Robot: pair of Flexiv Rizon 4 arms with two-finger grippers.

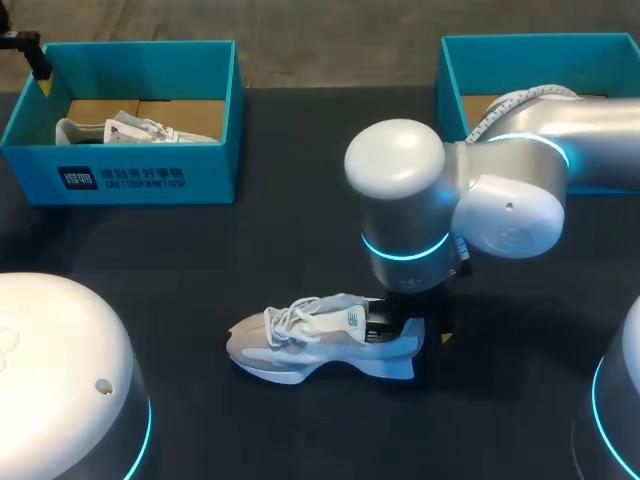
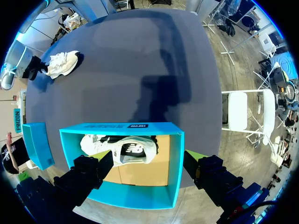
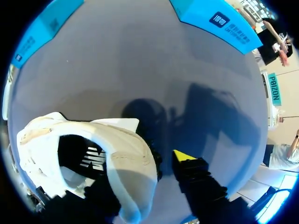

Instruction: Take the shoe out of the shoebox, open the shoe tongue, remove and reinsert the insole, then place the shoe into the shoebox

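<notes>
Shoebox [image 1: 150,180] holds a white shoe [image 1: 130,130], left tool [image 2: 148,161] released above it. Second shoe [image 1: 320,340] lies on the desk [image 1: 300,200]; right tool [image 1: 412,318] sits at its heel, opening to let go.

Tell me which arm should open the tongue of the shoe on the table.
Right: the right gripper is at the heel of the shoe, while the left gripper hangs over the shoebox.

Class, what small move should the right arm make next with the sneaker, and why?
Probably open the right gripper further and lift it away from the heel of the sneaker. Its jaws straddle the heel, the outer one just clear, and the sneaker stands on the table, so it can be let go.
</notes>
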